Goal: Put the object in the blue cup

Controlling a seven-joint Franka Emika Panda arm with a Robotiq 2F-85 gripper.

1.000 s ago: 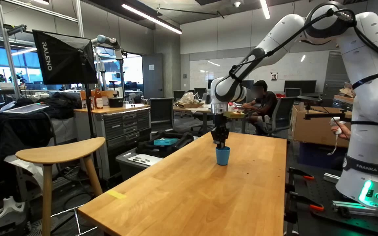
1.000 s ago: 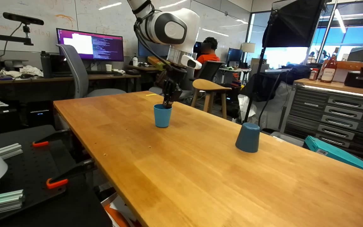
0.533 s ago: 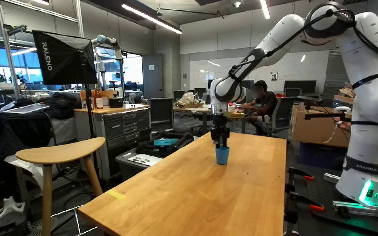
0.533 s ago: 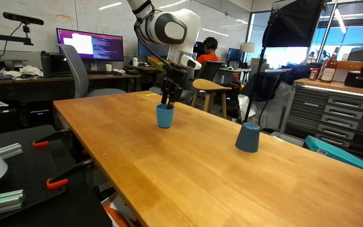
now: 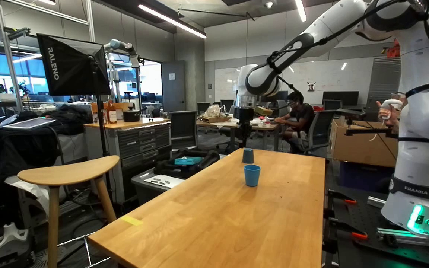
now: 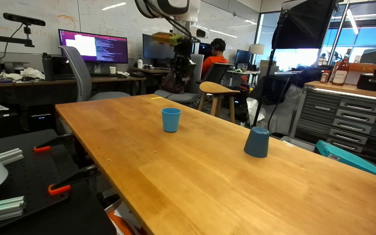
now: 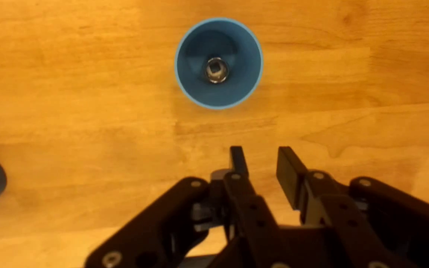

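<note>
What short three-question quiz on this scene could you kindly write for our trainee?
1. True or false: the dark blue cup stands upside down on the table.
2. Fill in "together" or "apart": in the wrist view, the gripper has its jaws ____.
3. Choose: the small shiny object is (a) held by the gripper, (b) under the dark blue cup, (c) inside the light blue cup.

Key: 1. true; 2. apart; 3. c.

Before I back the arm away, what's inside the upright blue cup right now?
The wrist view shows a small, round metallic piece inside the blue cup, dark at its centre. Its underside and whatever lies directly beneath it are covered, so I can't see those.
</note>
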